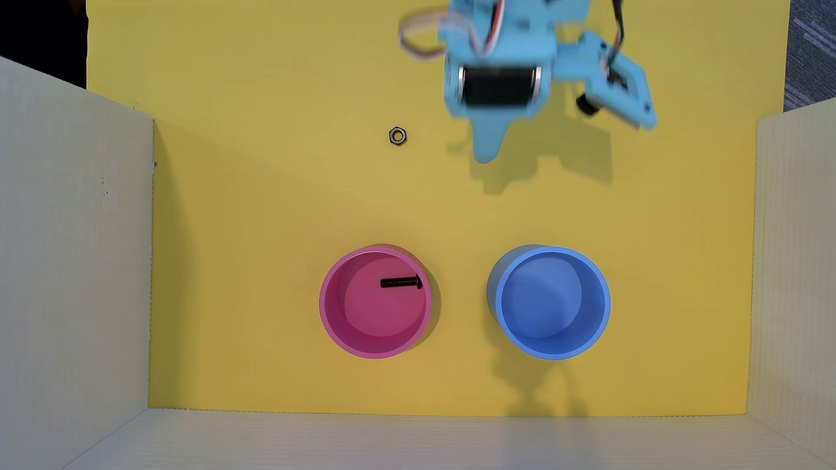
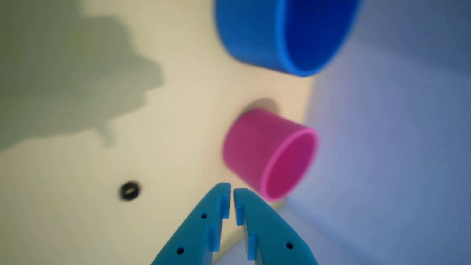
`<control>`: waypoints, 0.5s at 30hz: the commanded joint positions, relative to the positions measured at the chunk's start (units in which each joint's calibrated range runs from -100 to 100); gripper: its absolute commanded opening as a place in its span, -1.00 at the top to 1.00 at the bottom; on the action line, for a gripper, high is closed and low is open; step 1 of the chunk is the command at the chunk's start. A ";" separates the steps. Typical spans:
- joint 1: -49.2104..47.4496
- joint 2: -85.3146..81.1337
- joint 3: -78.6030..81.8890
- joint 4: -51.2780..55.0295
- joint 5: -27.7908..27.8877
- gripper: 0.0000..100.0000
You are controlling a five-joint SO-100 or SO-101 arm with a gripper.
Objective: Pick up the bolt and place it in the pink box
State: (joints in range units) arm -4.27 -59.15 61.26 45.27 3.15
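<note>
Gripper (image 2: 232, 192) is pressed nearly together with nothing between the tips in the wrist view, and in the overhead view it sits blurry at the upper right of the frame, well away from both cups. Bolt (image 1: 401, 282) is lying flat inside the pink box (image 1: 326, 302), lower middle of the overhead frame, head toward the right wall. So the drop looks done to me. Nut (image 1: 397, 135) sits alone on the yellow mat (image 1: 271, 203), blue cup (image 1: 606, 303) is empty. Next move, I'd guess, is just parking the arm.
</note>
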 commanded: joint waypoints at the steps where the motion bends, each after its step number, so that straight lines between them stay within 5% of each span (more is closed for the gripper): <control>1: -0.37 -16.44 8.89 -6.79 -0.31 0.97; 8: -2.95 -38.74 21.28 -3.10 -0.21 0.97; 15: -8.46 -39.50 23.72 9.60 -0.31 0.97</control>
State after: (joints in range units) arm -11.70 -97.97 85.14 50.84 3.15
